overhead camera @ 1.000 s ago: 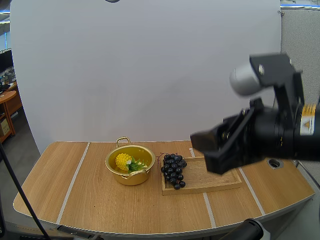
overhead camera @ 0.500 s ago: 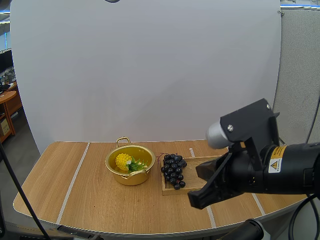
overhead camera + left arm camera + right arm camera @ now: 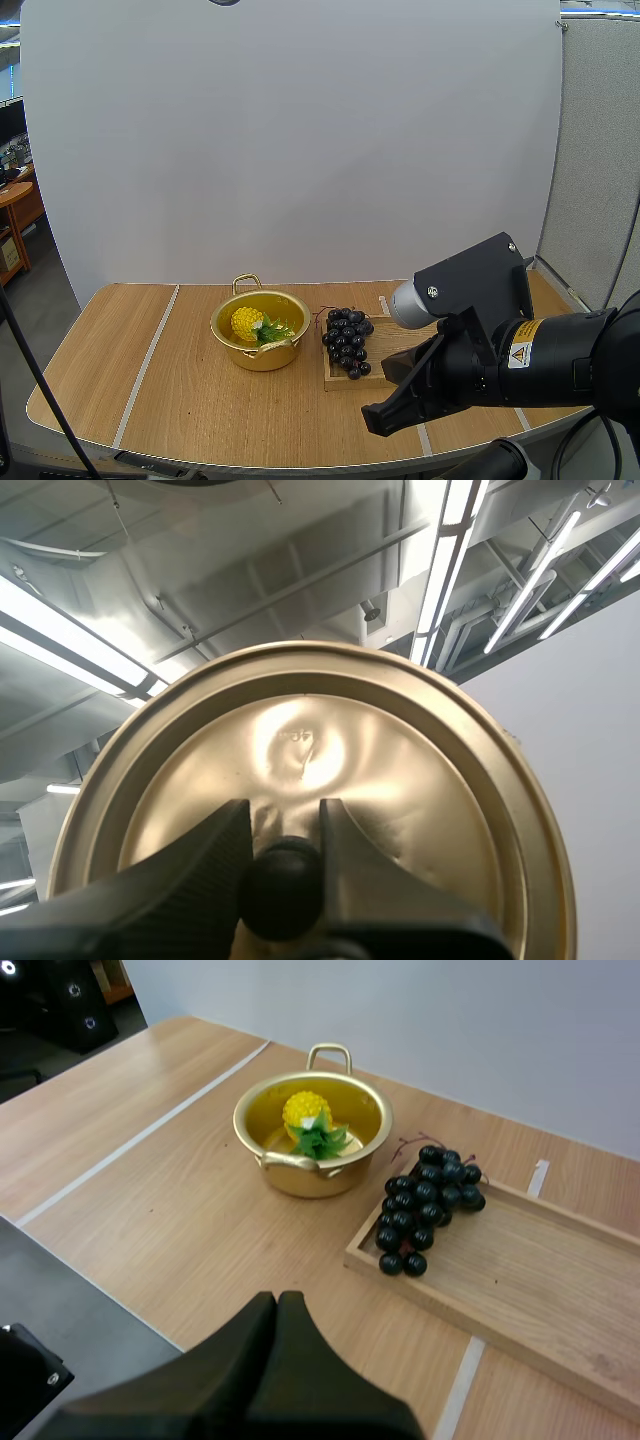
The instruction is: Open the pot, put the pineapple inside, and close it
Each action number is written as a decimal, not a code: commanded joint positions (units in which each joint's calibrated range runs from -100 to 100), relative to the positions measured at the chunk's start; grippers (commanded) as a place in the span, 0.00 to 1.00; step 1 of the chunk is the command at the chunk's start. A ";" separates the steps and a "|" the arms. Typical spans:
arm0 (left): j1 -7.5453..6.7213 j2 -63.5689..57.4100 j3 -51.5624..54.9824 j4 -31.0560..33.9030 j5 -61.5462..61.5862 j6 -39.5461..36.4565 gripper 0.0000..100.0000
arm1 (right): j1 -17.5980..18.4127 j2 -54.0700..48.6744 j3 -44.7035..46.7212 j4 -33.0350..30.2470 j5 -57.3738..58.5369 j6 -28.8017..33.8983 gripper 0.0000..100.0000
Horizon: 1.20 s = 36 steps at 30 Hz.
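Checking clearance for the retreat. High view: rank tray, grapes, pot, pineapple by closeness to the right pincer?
From the right pincer, nearest first:
1. Tray, just ahead of the tip, at the table's right.
2. Grapes, on the tray's left end.
3. Pot, on the table left of the tray.
4. Pineapple, inside the pot, behind its near wall.

Light wood worktop (image 3: 180, 380), pale stripes across; plain white screen (image 3: 300, 140) behind; grey partition (image 3: 600, 150) at right; wooden desk (image 3: 14, 203) far left.
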 commanded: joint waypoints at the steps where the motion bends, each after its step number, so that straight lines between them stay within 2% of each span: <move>1: -0.11 -0.34 -0.40 0.11 -1.22 -0.59 0.00 | -0.20 -0.42 0.22 0.19 -6.82 -1.86 0.00; 7: -0.11 -0.34 -0.40 0.11 -1.22 -0.59 0.00 | -0.20 -0.02 0.22 -3.43 -10.92 -1.86 0.00; 20: -0.11 -0.34 -0.40 0.00 -0.12 -0.59 0.00 | -0.36 -0.15 1.76 -4.43 -12.34 -1.86 0.00; 23: -0.11 -0.91 -0.40 0.00 10.29 -0.59 0.00 | -0.51 -0.26 2.34 -4.43 -12.46 -1.67 0.00; 30: -0.11 0.51 -0.26 -0.79 51.15 -0.59 0.00 | -0.82 -0.26 2.34 -4.57 -12.90 -1.68 0.00; 34: -0.11 4.45 -0.26 -0.79 65.38 -0.59 0.00 | -0.77 -0.26 2.34 -4.57 -13.51 -1.68 0.00; 36: -0.11 6.45 -0.26 -0.79 68.15 -0.59 0.00 | -0.77 -0.26 2.34 -4.57 -13.58 -1.68 0.00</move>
